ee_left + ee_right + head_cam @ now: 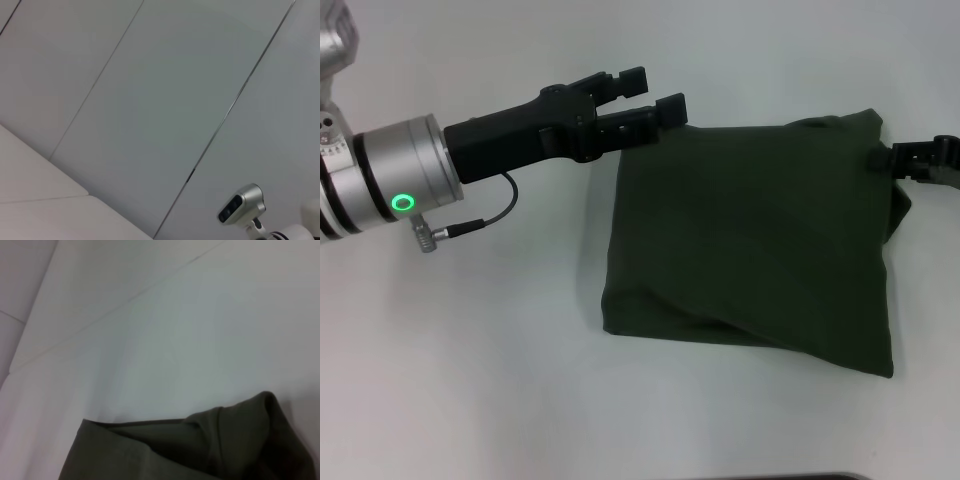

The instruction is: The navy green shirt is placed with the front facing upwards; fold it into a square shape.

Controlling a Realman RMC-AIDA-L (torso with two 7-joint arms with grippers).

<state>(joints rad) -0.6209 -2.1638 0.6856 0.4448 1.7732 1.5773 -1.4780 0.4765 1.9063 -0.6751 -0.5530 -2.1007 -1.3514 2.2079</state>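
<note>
— What can't you make out on the navy green shirt?

— Folded over, it hides any lettering, collar or label.

— And the right gripper?

— Mostly cut off by the head view's edge; its fingertips are too small to read.

— The left gripper?

— Its arm runs off the frame.

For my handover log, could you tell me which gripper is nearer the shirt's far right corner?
Right. The right gripper is at that corner of the navy green shirt; the left gripper is at the far left corner.
</note>
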